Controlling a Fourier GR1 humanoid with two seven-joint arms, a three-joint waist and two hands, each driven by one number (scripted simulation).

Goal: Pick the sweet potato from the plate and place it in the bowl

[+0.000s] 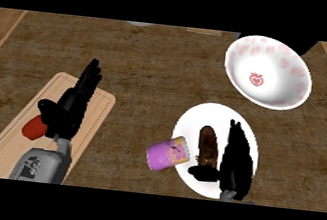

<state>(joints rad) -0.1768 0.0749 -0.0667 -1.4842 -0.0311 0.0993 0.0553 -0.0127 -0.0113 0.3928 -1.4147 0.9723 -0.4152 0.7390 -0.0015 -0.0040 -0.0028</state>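
A brown sweet potato (208,146) lies on the white plate (194,116) at the lower right of the counter. My right hand (237,161) is over the plate just right of it, fingers straight and pointing away, thumb reaching below the potato's near end. The white bowl (268,72) with red markings stands further back and to the right. My left hand (71,106) rests open over a wooden cutting board at the left, holding nothing.
A purple packet (168,153) leans at the plate's left edge. A red vegetable (35,128) lies on the wooden cutting board (101,106), partly under my left hand. Dark objects show at the far edge of the counter.
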